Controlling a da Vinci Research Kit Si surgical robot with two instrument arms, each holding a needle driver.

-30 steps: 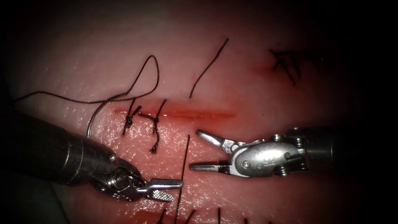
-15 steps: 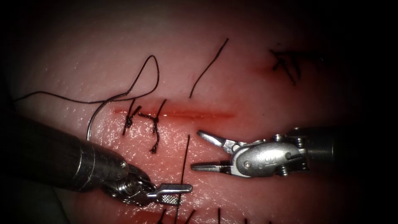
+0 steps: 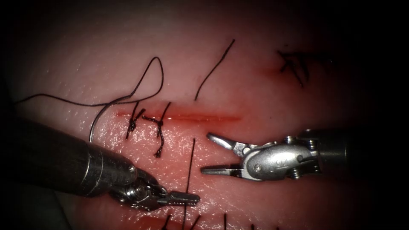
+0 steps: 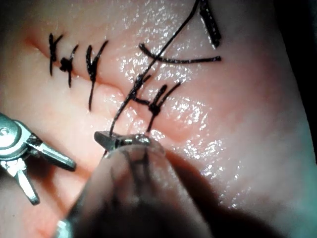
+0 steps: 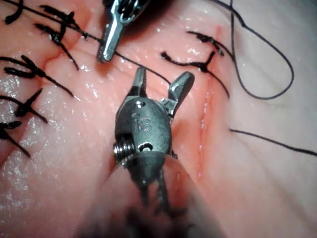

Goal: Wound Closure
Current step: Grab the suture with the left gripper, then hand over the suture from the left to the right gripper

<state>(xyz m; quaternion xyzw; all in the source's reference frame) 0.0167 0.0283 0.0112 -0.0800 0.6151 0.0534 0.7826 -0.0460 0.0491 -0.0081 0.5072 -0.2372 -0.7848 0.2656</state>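
Note:
The cut (image 3: 191, 117) runs across the tissue (image 3: 238, 85), with two knotted stitches (image 3: 147, 123) at its left end. The curved needle (image 3: 97, 119) lies free on the tissue off the cut's left end, and its thread (image 3: 161, 72) loops above the cut. My left tool (image 3: 184, 198) is below the cut, shut on a strand of thread (image 3: 190, 162) that rises toward the cut; the left wrist view shows the same hold, left tool (image 4: 115, 141) on strand (image 4: 130, 94). My right tool (image 3: 211, 154) is just right of that strand, open and holding nothing, as the right wrist view confirms (image 5: 161, 83).
A loose cut end of thread (image 3: 213, 70) lies above the cut. An older stitched cut (image 3: 294, 64) sits at the upper right. More stitch ends (image 3: 196, 221) poke up at the lower edge. Red fluid wets the tissue around the cut.
My left tool has slid right to the upright strand and its jaws have gone from open to shut on it. The right tool has drifted slightly right, still open.

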